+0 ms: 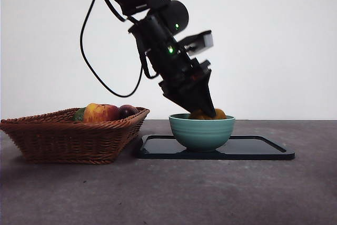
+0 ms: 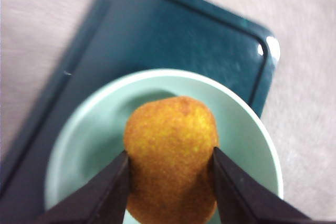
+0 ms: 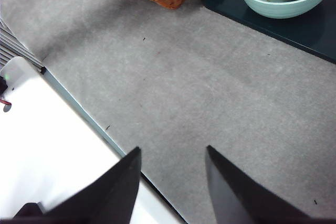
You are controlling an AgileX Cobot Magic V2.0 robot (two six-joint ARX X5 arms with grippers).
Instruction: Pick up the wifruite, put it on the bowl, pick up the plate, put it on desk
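Two black jaws of the left gripper (image 2: 170,182) are clamped on either flank of the wifruite (image 2: 171,153), a dull orange-brown fruit that bulges out well ahead of the jaw tips. Directly beyond the fruit lies the teal-green bowl (image 2: 252,129), its pale rim ringing the gripper on all sides, so the fruit sits inside the rim but, as far as the wrist view shows, is not yet released. From the front, the arm slants down steeply and its tip dips just past the near edge of the bowl's rim.

Under the bowl, and spreading out past it on each side of the gripper, is the dark rectangular plate (image 1: 263,148), which rests on the desk (image 1: 168,193). A wicker basket (image 1: 68,138) of other fruit stands off to one side of the working arm, close to the plate's edge.

The right gripper (image 3: 173,182) waits well away over bare desk, jaws spread apart and holding nothing.

Risks from here, as I judge them: opening while the fruit is still high could let it bounce or roll over the rim; the slanted jaws may nudge the bowl as they withdraw, sliding it on the smooth plate; and the plate cannot be lifted cleanly while the bowl stands on it.
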